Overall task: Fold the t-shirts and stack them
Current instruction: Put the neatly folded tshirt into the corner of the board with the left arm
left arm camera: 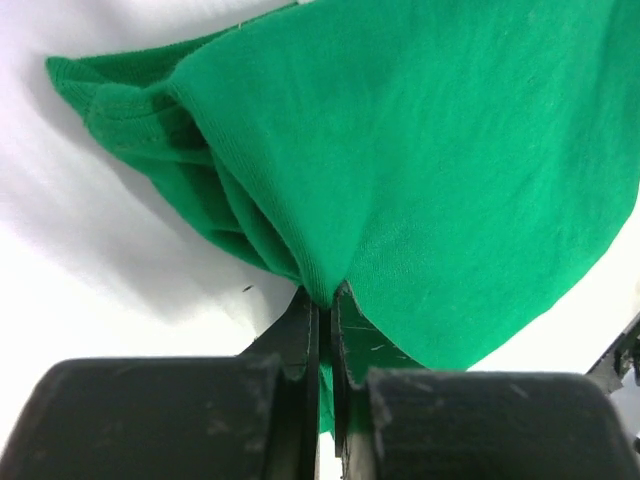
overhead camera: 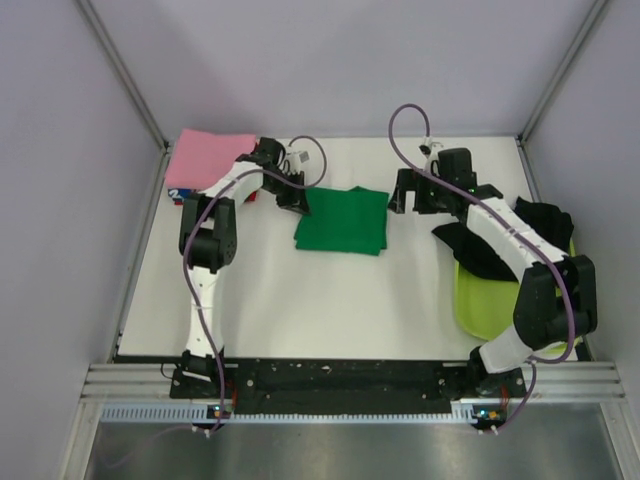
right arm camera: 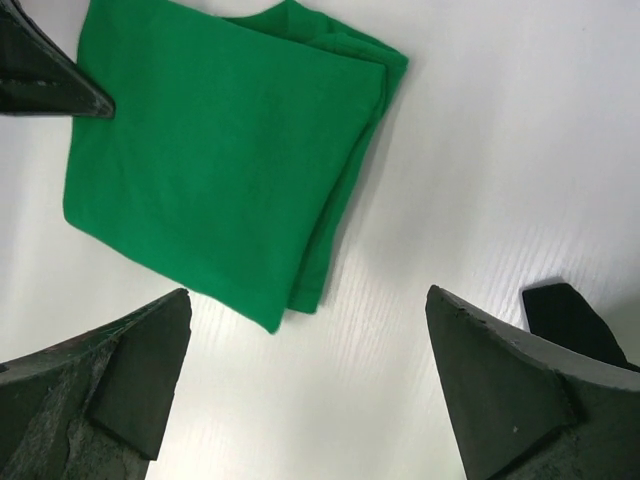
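Counter: white and smooth, used as the folding surface.
Green t-shirt: soft knit, folded square, laid mid-counter toward the far side.
Pink t-shirt: folded, far left, judged to be the stack's top.
Left fingers: clamped on the green t-shirt's gathered left edge.
Right fingers: spread wide, nothing held.

white table with green tee, tee stack, lime tub

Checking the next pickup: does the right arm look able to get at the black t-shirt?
Probably yes: the right gripper is open and empty, and the black t-shirt lies just to its right beneath that arm, with nothing piled on it.
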